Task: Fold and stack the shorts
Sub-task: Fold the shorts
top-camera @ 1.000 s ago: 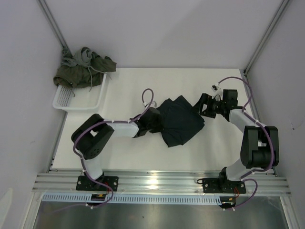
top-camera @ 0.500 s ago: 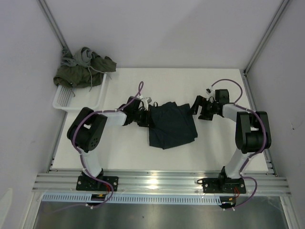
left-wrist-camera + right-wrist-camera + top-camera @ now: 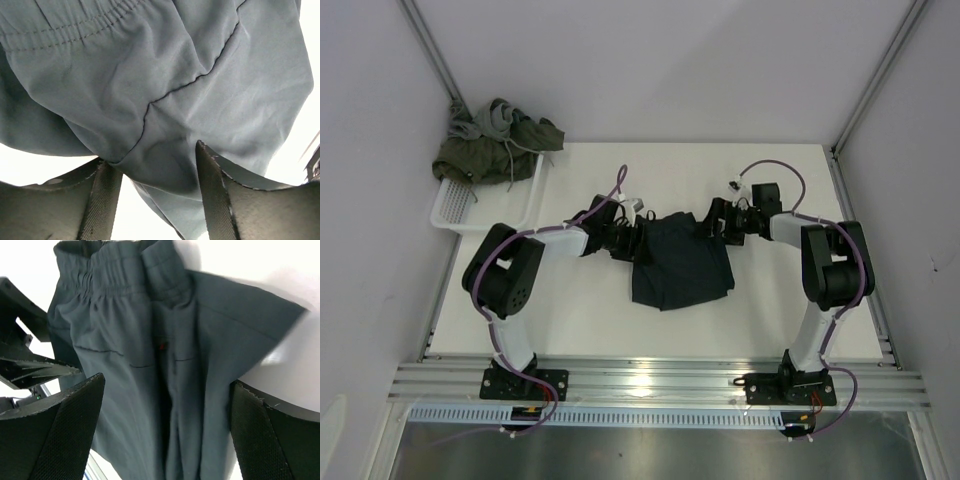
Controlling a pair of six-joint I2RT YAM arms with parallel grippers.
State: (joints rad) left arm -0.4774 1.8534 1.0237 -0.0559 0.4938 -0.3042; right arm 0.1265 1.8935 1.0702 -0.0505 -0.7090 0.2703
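Note:
The dark navy shorts (image 3: 678,265) lie folded on the white table, waistband toward the back. My left gripper (image 3: 632,243) is at their left edge, open. In the left wrist view its fingers (image 3: 106,195) stand apart with a fold of the navy shorts (image 3: 165,65) loose between them. My right gripper (image 3: 708,228) is at the upper right corner, open wide. In the right wrist view it straddles the waistband end of the navy shorts (image 3: 135,340). Olive green shorts (image 3: 510,152) and light grey shorts (image 3: 470,125) are piled at the back left.
A white mesh basket (image 3: 485,208) stands at the back left under the piled shorts. White walls and metal frame posts close in the table on three sides. The left gripper's black body (image 3: 25,360) shows at the left of the right wrist view.
The left gripper dragged the navy shorts out flatter, then opened and let go of their left edge. The right arm swung left to the shorts' upper right corner, staying open.

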